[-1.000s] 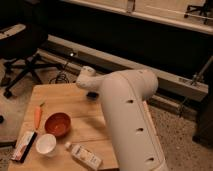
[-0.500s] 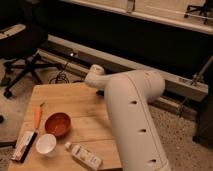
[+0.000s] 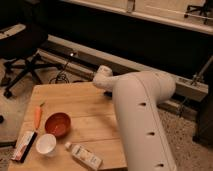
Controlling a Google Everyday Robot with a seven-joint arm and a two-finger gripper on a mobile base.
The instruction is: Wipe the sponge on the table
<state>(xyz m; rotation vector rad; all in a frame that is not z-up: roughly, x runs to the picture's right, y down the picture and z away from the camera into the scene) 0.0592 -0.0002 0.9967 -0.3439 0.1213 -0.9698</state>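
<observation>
On the table (image 3: 95,107), red bowl (image 3: 57,124) beside white cup (image 3: 46,144); claw partly hidden behind arm (image 3: 140,115), state untellable.

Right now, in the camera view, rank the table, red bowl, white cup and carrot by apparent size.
1. table
2. red bowl
3. white cup
4. carrot: longer but thinner.
The gripper is visible, partly hidden behind the arm.

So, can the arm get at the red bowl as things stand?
Probably yes: the bowl sits uncovered on the table, with bare wood between it and the arm. The gripper is in view, partly behind the arm.
</observation>
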